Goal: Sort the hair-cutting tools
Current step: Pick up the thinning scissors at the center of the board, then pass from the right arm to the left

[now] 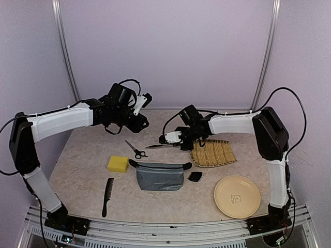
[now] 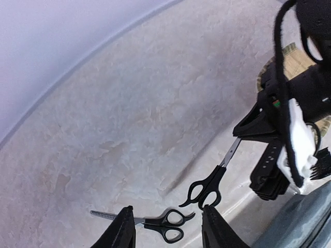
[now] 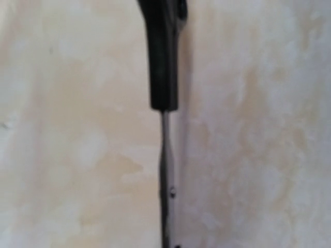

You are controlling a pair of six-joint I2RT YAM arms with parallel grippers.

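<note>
One pair of black-handled scissors (image 1: 136, 150) lies flat on the table; in the left wrist view these scissors (image 2: 166, 226) show below and between my fingers. My left gripper (image 2: 168, 230) hangs open above them with nothing in it, raised at the back left (image 1: 140, 123). My right gripper (image 1: 175, 139) is shut on the blade of a second pair of scissors (image 2: 207, 187), whose handle (image 3: 163, 51) sticks out over the table. A long black comb (image 1: 107, 196) lies at the front left. A small black clipper guard (image 1: 195, 176) sits right of the pouch.
A yellow sponge (image 1: 118, 164) and a grey-blue zip pouch (image 1: 160, 176) lie mid-table. A woven tray (image 1: 214, 153) sits just right of the right gripper. A yellow plate (image 1: 237, 196) is at the front right. Walls close the back and sides.
</note>
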